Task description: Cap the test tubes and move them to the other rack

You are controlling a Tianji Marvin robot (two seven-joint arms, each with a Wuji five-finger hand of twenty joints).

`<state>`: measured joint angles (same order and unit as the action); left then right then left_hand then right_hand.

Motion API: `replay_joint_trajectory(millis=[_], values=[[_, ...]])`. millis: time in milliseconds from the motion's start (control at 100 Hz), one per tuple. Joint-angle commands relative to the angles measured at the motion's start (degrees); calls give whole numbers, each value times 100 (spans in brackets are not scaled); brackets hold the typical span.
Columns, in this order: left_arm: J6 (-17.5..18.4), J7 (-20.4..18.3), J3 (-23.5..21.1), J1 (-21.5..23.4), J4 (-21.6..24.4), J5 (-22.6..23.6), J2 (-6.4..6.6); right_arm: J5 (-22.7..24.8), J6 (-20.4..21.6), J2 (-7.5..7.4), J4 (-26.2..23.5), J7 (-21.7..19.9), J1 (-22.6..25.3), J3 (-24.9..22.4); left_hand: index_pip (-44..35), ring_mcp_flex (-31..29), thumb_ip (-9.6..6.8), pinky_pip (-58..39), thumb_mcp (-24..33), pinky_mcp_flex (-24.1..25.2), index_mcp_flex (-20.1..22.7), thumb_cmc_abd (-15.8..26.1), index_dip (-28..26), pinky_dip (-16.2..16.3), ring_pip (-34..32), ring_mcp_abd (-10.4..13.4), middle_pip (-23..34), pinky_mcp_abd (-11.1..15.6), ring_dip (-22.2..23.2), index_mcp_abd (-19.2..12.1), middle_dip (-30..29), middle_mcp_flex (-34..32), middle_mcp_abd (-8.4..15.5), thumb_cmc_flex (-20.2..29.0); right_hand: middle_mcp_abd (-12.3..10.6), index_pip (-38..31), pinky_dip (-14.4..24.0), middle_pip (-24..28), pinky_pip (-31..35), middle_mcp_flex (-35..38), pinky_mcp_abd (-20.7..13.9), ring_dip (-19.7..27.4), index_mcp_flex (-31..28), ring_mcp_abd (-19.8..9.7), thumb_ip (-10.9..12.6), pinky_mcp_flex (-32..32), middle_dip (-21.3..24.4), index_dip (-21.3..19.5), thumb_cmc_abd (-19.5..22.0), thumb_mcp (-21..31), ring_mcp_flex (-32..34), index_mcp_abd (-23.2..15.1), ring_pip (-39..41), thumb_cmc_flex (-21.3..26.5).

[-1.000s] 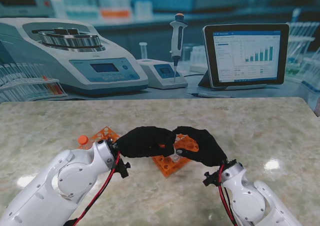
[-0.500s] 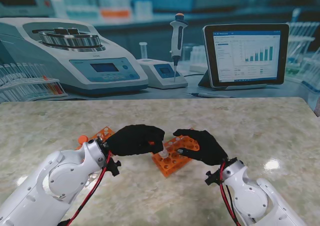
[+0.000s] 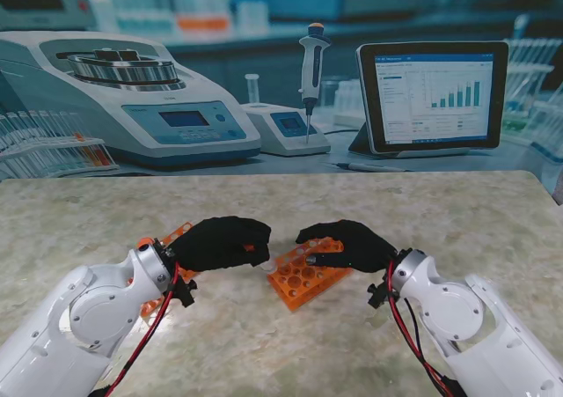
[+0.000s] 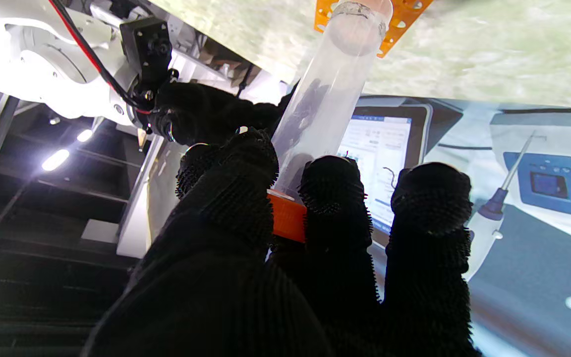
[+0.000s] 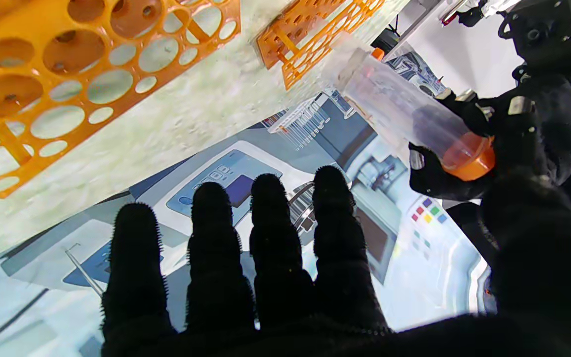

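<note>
My left hand [image 3: 220,243] is shut on a clear test tube [image 4: 325,99] near its orange cap [image 4: 288,215]. The tube's round bottom points toward the table. The right wrist view shows that capped tube [image 5: 404,119] held in the left hand [image 5: 538,124]. My right hand [image 3: 345,246] is open, its fingers [image 5: 275,233] extended and holding nothing, hovering over the far side of the centre orange rack [image 3: 303,278]. A second orange rack [image 3: 180,231] lies on the left, mostly hidden behind my left hand and wrist.
The marble-patterned table [image 3: 440,212] ends at a backdrop picture of lab equipment [image 3: 176,106] along its far edge. Both forearms [image 3: 97,318] rise from the near corners. The centre rack's holes [image 5: 42,74] look unfilled in the right wrist view.
The two hands were together over the centre rack and have parted. The left hand drew back left with the capped tube. The right hand stayed open and hardly moved.
</note>
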<state>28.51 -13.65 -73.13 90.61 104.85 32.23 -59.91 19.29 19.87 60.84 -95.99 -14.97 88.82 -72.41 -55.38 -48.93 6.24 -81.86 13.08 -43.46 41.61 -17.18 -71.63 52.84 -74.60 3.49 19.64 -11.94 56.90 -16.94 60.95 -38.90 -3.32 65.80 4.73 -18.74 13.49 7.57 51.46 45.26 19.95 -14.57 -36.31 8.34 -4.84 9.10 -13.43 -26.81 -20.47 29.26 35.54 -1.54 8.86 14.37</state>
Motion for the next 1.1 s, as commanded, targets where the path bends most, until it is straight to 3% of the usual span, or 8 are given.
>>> replay_joint_trajectory(millis=[0,310,570,790,1090], values=[[1,-21,-48,45,25,24,33,-67,-72,-32,-90,-176,-114,-9,-2106,-45,-328,-26,1931,-9,696,1186,-343,271,-49,902,2259,-140,56,553,393,-1191,304,817,-99,-8,97,-28,98,83,-82,-65,-44,-122,-59,-4,-85,-58,-102,6,140,-194,-45,34],[-1,-70,-267,116,-4,85,45,-317,-390,-202,-175,-1120,-630,94,-2107,-53,-328,-27,1933,6,692,1186,-336,279,-48,886,2263,-157,79,545,389,-1194,300,817,-121,29,167,-69,-12,54,-77,-66,-16,-153,-61,-50,-89,-58,-123,31,109,-171,-88,-31],[0,-120,-484,178,-33,133,55,-484,-660,-281,-114,-1656,-1172,381,-2110,-43,-328,-33,1939,42,697,1182,-329,296,-49,857,2266,-173,100,548,388,-1193,290,817,-126,44,174,-93,-87,44,-55,-46,-27,-165,-69,-72,-69,-54,-143,67,87,-158,-120,-74],[-31,-138,-632,220,-93,180,59,-538,-776,-287,-74,-1770,-1412,518,-2110,-45,-326,-43,1935,54,693,1183,-324,308,-52,829,2263,-183,121,548,383,-1185,296,817,-134,47,168,-97,-118,41,-38,-25,-35,-173,-78,-94,-57,-53,-136,86,80,-165,-130,-104],[-47,-93,-907,337,-184,336,55,-461,-733,-282,-118,-1677,-1182,265,-2113,-29,-325,-34,1931,116,684,1185,-318,322,-45,794,2256,-205,144,542,374,-1183,293,817,-150,37,160,-85,-132,62,-20,-16,-59,-165,-83,-110,-57,-58,-127,96,79,-166,-126,-107]])
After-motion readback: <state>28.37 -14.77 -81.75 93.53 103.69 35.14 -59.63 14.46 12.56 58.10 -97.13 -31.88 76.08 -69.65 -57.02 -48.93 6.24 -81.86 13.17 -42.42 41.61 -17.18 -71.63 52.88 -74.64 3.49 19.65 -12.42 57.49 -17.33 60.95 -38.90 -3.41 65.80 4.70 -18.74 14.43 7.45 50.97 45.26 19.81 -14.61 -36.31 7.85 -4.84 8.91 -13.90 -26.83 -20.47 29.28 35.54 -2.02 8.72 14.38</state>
